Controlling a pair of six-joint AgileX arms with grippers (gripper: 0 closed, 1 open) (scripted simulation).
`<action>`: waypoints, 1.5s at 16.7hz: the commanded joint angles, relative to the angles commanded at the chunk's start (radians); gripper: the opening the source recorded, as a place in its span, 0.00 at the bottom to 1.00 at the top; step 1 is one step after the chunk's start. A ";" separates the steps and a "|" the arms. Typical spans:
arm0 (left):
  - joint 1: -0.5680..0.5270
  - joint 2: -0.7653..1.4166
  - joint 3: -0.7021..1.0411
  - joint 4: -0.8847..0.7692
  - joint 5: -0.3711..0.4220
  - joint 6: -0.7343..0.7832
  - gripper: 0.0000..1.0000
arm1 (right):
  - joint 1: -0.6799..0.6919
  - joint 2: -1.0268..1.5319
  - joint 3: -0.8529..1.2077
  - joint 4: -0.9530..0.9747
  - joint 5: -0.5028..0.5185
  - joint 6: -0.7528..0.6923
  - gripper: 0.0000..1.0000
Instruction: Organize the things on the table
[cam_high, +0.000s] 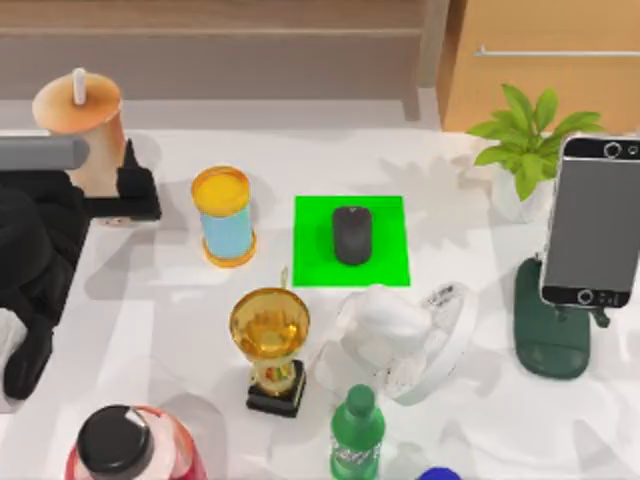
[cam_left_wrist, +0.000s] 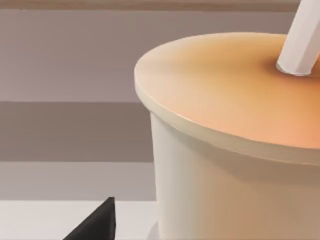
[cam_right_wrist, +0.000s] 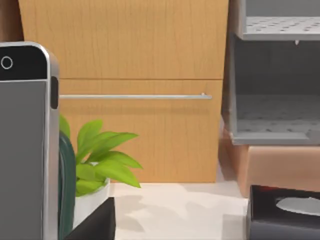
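Top view: our left arm lies along the table's left edge, and our left gripper (cam_high: 128, 190) is at the far left, its dark fingers against the base of the bubble-tea cup (cam_high: 82, 125). We cannot tell whether they grip the cup or merely flank it. The cup stands upright with its straw (cam_high: 79, 86) pointing up. The mouse (cam_high: 351, 235) lies on the green mat (cam_high: 385, 262) at the middle of the white table (cam_high: 170, 290). The smartphone (cam_high: 592, 220) stands upright on a dark green stand (cam_high: 550, 345) at the right side, just in front of a potted plant (cam_high: 525, 140). A blue can with a yellow lid (cam_high: 224, 215), a gold trophy (cam_high: 270, 340), a white fan (cam_high: 410, 335) and a green bottle (cam_high: 357, 435) stand around the mat.

Left wrist view: the cup's lid (cam_left_wrist: 230, 90) is close, and one black fingertip (cam_left_wrist: 97, 225) shows low beside the cup's wall.

Right wrist view: one dark finger (cam_right_wrist: 97, 225) shows low, just beside the phone's edge (cam_right_wrist: 27, 150) and the plant (cam_right_wrist: 97, 160), before a wooden cabinet (cam_right_wrist: 140, 50). We cannot tell how the right gripper's fingers stand.
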 joint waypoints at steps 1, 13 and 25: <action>0.001 -0.003 -0.004 -0.002 0.001 0.000 1.00 | 0.000 0.000 0.000 0.000 0.000 0.000 1.00; 0.012 0.068 0.124 -0.056 0.013 0.001 0.92 | 0.000 0.000 0.000 0.000 0.000 0.000 1.00; 0.012 0.068 0.124 -0.056 0.013 0.001 0.02 | 0.000 0.000 0.000 0.000 0.000 0.000 1.00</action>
